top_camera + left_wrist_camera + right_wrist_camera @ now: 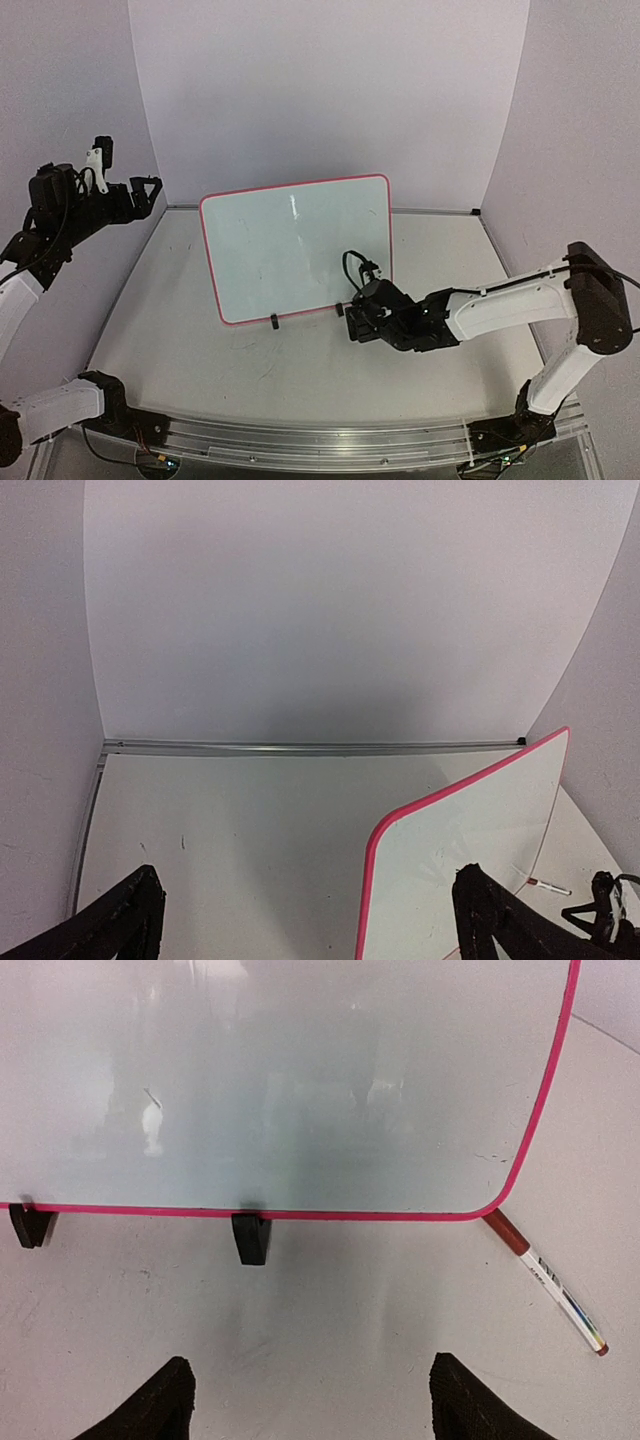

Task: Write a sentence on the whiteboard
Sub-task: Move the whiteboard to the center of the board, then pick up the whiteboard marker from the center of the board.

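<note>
The whiteboard stands mid-table on two clip feet under its lower edge. The marker lies flat with one end at the board's lower right corner, the rest angling off to the right. The right gripper sits low just before that edge, and the left gripper hangs at the far left, well apart from the board.

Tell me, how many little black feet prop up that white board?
2. One foot clips the whiteboard's pink bottom edge nearer its right corner; the other foot clips it further left, at the right wrist view's edge. More could hide behind the board.
</note>
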`<action>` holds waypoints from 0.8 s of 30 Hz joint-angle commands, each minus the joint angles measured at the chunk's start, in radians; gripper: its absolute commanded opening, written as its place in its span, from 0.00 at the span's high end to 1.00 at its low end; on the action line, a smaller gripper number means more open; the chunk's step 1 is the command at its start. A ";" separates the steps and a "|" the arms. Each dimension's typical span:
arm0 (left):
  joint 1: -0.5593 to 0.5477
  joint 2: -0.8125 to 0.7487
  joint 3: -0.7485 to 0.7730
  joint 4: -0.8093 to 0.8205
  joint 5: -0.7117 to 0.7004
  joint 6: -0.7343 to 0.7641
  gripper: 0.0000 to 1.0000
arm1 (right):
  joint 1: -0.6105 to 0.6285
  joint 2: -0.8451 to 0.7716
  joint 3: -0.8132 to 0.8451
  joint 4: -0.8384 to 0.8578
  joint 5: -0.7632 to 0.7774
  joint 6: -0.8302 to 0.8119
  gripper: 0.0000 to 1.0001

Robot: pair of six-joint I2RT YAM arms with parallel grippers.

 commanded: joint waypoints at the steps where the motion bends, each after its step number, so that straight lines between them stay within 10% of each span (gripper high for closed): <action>1: 0.002 0.038 0.034 -0.038 -0.098 -0.027 0.00 | -0.092 -0.093 -0.020 -0.163 -0.134 -0.026 0.24; 15: 0.002 0.019 0.014 -0.021 -0.168 -0.025 0.00 | -0.603 -0.100 -0.020 -0.266 -0.623 -0.227 0.34; 24: 0.002 0.006 0.003 -0.010 -0.175 -0.031 0.01 | -0.654 0.054 0.102 -0.354 -0.615 -0.349 0.40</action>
